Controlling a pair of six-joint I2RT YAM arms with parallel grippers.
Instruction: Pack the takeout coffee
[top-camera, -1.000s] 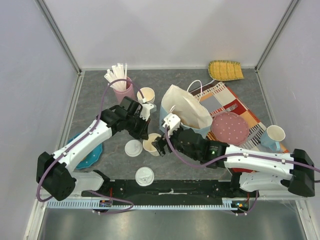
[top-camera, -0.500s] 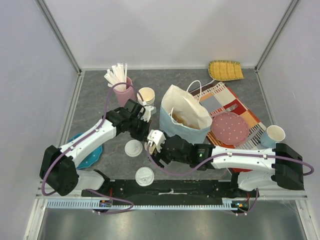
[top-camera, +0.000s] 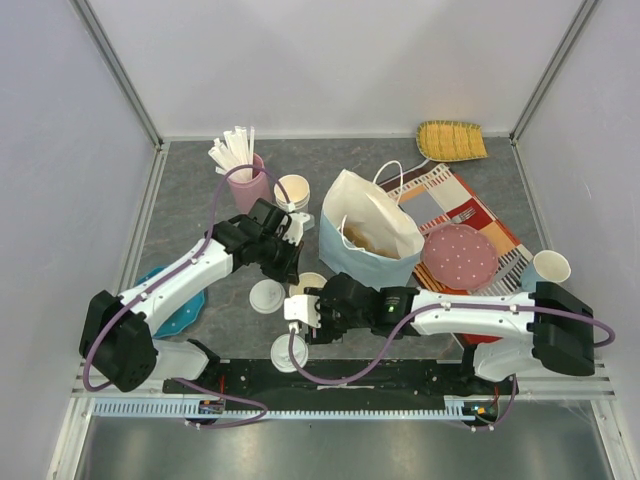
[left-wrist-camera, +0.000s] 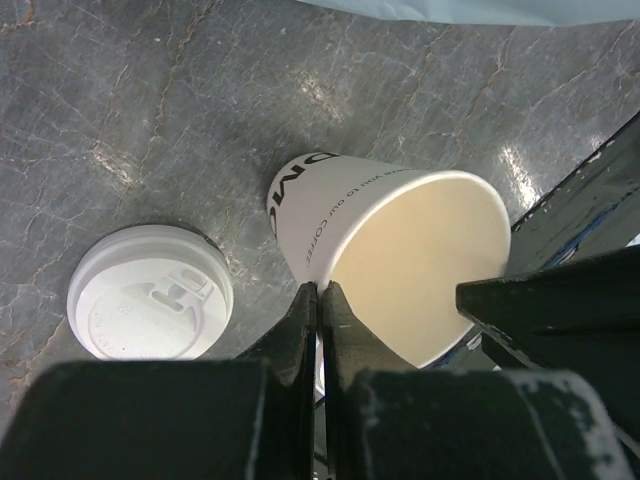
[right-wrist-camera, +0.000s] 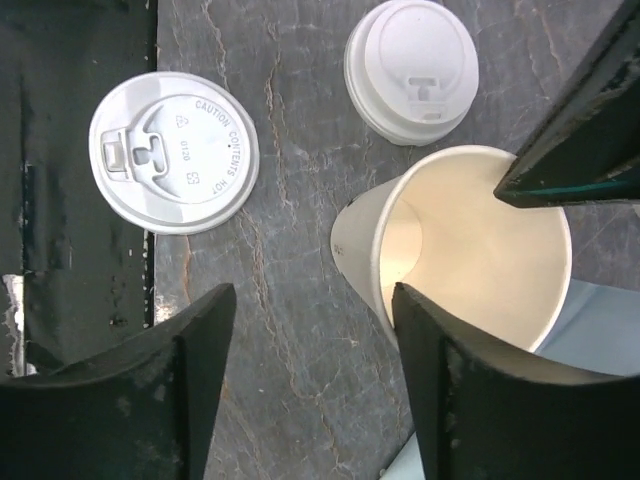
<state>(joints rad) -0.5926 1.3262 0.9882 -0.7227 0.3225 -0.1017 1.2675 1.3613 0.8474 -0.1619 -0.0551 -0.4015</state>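
Note:
No capped takeout coffee is in view. A lidless white paper cup (left-wrist-camera: 400, 260) (right-wrist-camera: 470, 250) (top-camera: 306, 283) leans on the grey table. My left gripper (left-wrist-camera: 320, 290) (top-camera: 285, 262) is shut on its rim, pinching the wall. My right gripper (right-wrist-camera: 310, 300) (top-camera: 302, 328) hangs open over bare table just near of the cup. Its right finger (right-wrist-camera: 440, 340) is close to the cup's wall. One white lid (right-wrist-camera: 172, 152) (top-camera: 289, 352) lies by the near rail, ahead of the right fingers. Another lid (right-wrist-camera: 412, 68) (left-wrist-camera: 150, 292) (top-camera: 267, 295) lies left of the cup. I cannot tell whether anything is under it.
A blue-and-white paper bag (top-camera: 370, 235) stands open behind the cup. Behind the left arm are a pink cup of white sticks (top-camera: 243, 178) and a stack of paper cups (top-camera: 292, 190). A pink plate (top-camera: 458, 253), a mug (top-camera: 548, 268) and a placemat (top-camera: 440, 195) are at right, a blue plate (top-camera: 185, 305) at left.
My right gripper has moved from beside the cup toward the near edge, close to the lid by the rail, and its jaws have narrowed a little. The left gripper keeps its hold on the cup.

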